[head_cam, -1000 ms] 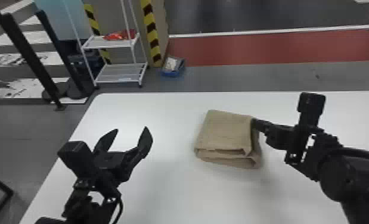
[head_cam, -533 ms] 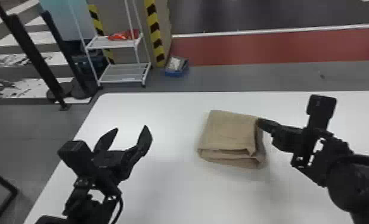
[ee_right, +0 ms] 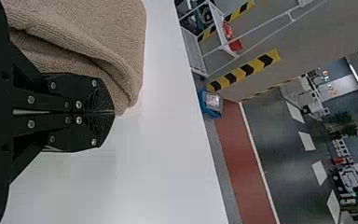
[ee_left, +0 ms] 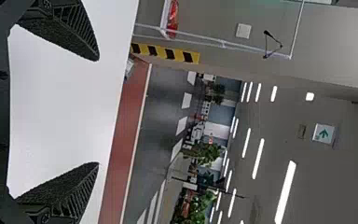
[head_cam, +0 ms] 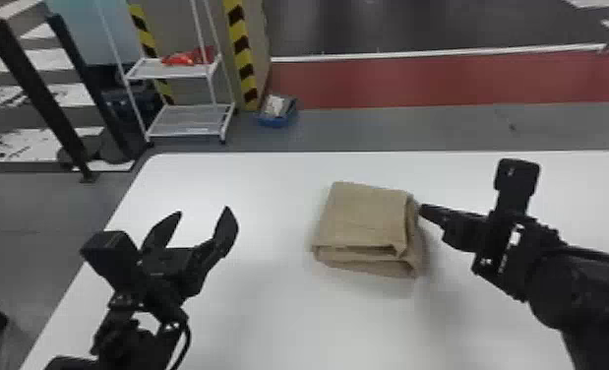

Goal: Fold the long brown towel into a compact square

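The brown towel (head_cam: pixel 362 216) lies just right of the middle of the head view, folded into a compact, roughly square bundle on the white surface (head_cam: pixel 268 320), its stacked layers showing along the near edge and down the right side. Against that right side is the tip of the right gripper (head_cam: pixel 422 210), whose arm comes in from the right edge of the frame; its jaws are closed together, the tip touching the cloth's edge, and whether any cloth is caught in it I cannot tell. Well apart from the towel, at the lower left, the left gripper (head_cam: pixel 201 211) is above the surface, its jaws spread wide and empty. Beyond the surface, a white rack (head_cam: pixel 190 120) with something red (head_cam: pixel 187 58) on its top shelf is at the upper left, and a blue bin (head_cam: pixel 277 120) sits on the floor near it.
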Controlling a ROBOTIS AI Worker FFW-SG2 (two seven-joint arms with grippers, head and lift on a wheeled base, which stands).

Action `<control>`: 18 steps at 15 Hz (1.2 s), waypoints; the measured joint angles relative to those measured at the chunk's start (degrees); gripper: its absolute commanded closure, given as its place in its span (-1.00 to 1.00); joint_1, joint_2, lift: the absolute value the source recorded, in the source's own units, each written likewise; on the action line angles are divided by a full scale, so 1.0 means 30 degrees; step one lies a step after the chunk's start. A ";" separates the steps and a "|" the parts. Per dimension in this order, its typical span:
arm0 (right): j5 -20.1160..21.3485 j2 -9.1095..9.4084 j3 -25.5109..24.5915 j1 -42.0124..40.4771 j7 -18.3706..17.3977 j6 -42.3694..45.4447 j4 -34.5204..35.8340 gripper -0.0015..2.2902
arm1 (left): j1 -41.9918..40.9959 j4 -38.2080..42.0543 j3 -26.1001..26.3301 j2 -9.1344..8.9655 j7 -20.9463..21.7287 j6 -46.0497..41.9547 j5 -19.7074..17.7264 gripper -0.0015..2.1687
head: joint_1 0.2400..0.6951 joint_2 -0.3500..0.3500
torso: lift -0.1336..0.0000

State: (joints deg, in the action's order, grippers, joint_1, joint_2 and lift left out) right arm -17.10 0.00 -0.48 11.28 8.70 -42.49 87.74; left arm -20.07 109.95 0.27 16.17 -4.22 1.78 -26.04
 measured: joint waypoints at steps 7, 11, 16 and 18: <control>-0.0035 0.0000 0.1243 0.2187 0.0121 0.3403 -0.3640 0.91 | 0.0079 -0.0265 -0.0346 0.0144 0.0000 -0.0130 -0.0239 -0.93 | 1.00 0.47 | -0.84; -0.0246 0.0001 0.1252 0.1855 0.0202 0.3616 -0.3601 0.91 | 0.0084 -0.0420 -0.0349 0.0304 0.0000 -0.0320 -0.0430 -0.92 | 1.00 0.49 | -0.84; -0.0743 -0.0001 -0.0543 -0.0715 0.0096 0.2794 -0.0033 0.91 | 0.0152 -0.0569 -0.0451 0.0552 0.0000 -0.0547 -0.0662 -0.93 | 1.00 0.41 | -0.84; -0.0586 0.0000 -0.0309 -0.0208 0.0104 0.2369 -0.0653 0.91 | 0.0256 -0.0616 -0.0292 0.0539 0.0000 -0.0548 -0.0664 -0.93 | 1.00 0.41 | -0.84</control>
State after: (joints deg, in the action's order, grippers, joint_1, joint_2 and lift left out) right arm -18.86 0.00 -1.40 10.66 9.01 -35.38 85.78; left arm -19.30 108.11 -0.61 17.79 -4.22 0.14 -28.03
